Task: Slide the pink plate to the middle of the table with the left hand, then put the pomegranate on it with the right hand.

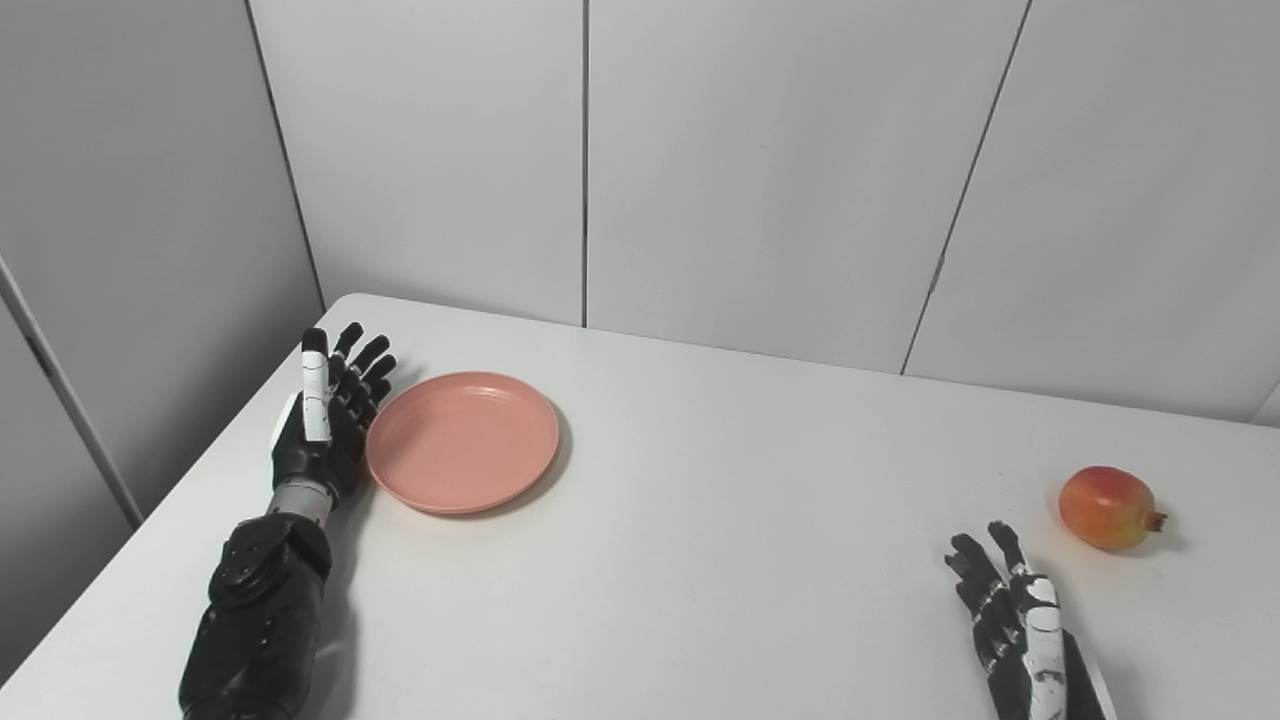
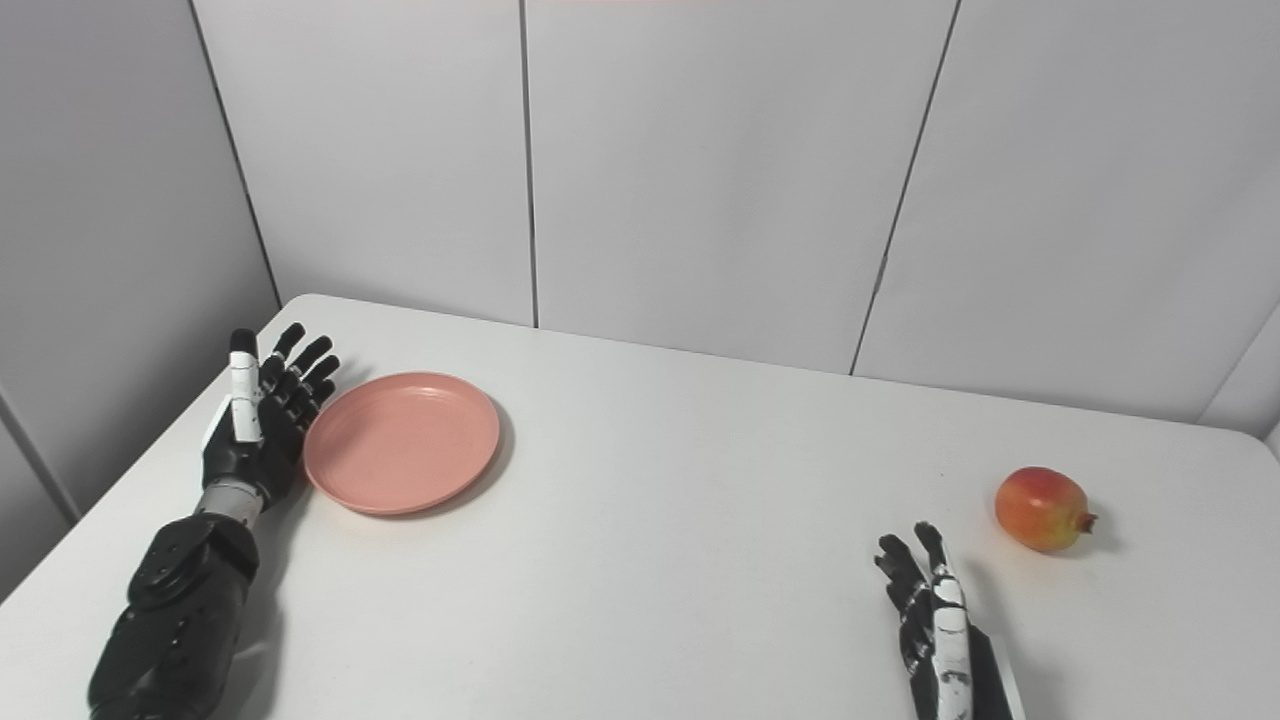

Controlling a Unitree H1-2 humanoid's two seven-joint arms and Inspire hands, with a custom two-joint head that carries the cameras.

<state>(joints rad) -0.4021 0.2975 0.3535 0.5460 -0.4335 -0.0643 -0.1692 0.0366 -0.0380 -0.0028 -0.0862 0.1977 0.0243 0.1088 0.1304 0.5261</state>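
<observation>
The pink plate (image 1: 462, 440) lies empty on the white table (image 1: 700, 520) at the left. My left hand (image 1: 328, 412) is open, fingers straight, standing edge-on right against the plate's left rim. The pomegranate (image 1: 1107, 507) rests on the table at the right, its crown pointing right. My right hand (image 1: 1010, 620) is open near the front edge, a little left of and in front of the pomegranate, apart from it. The plate (image 2: 402, 441), pomegranate (image 2: 1043, 509) and both hands (image 2: 262, 415) (image 2: 930, 620) also show in the right eye view.
Grey wall panels (image 1: 780, 170) stand close behind the table's far edge. The table's left edge runs just beside my left arm (image 1: 260, 610).
</observation>
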